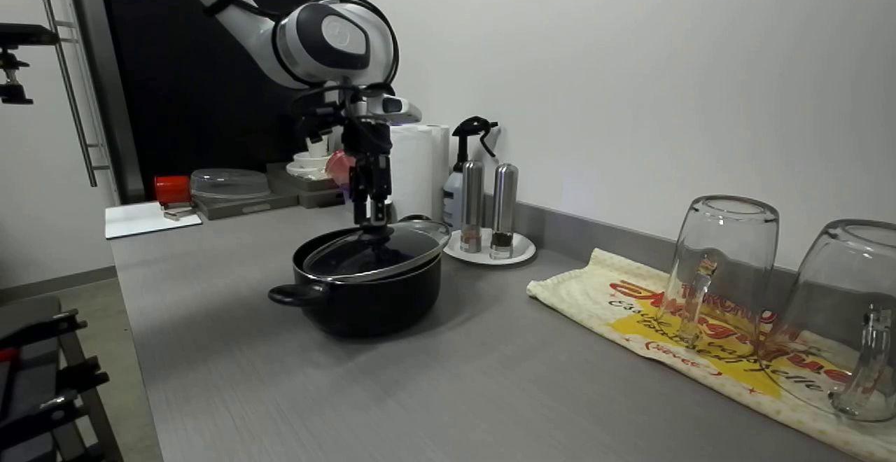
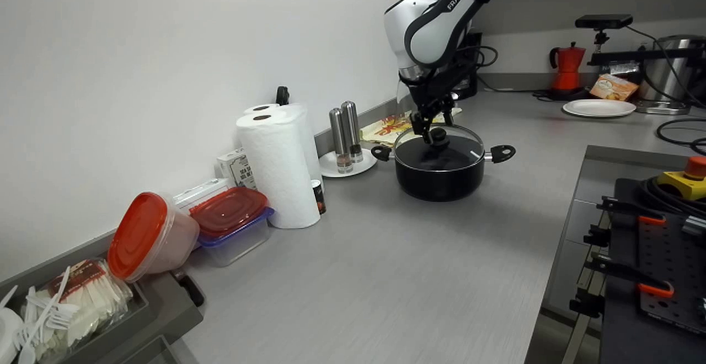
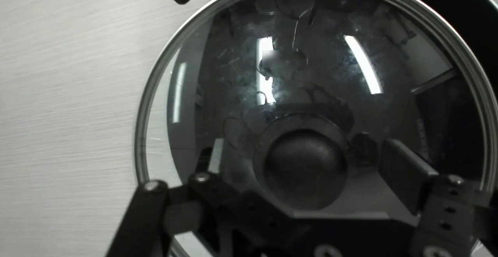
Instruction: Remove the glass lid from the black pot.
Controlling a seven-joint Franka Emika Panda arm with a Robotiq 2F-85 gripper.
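Grey counter (image 1: 455, 385) against a white wall (image 1: 630, 84), and in an exterior view the glass lid (image 1: 395, 255) sits crooked on the black pot (image 1: 381, 308), overhanging to the right. My gripper (image 3: 305, 154) is spread wide, holding nothing, straddling the knob (image 3: 305, 171) in the wrist view with a gap left and right. I'd check I'm low enough, squeeze evenly, then lift slow and straight so nothing snags.

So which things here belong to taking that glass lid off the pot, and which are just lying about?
For the job:
black-knobbed round clear glass lid
two-handled round black pot
black two-fingered gripper

Just lying about:
two upturned clear glass mugs
printed cream cloth
two tall silver metal grinders
round white plate under the grinders
white paper towel rolls
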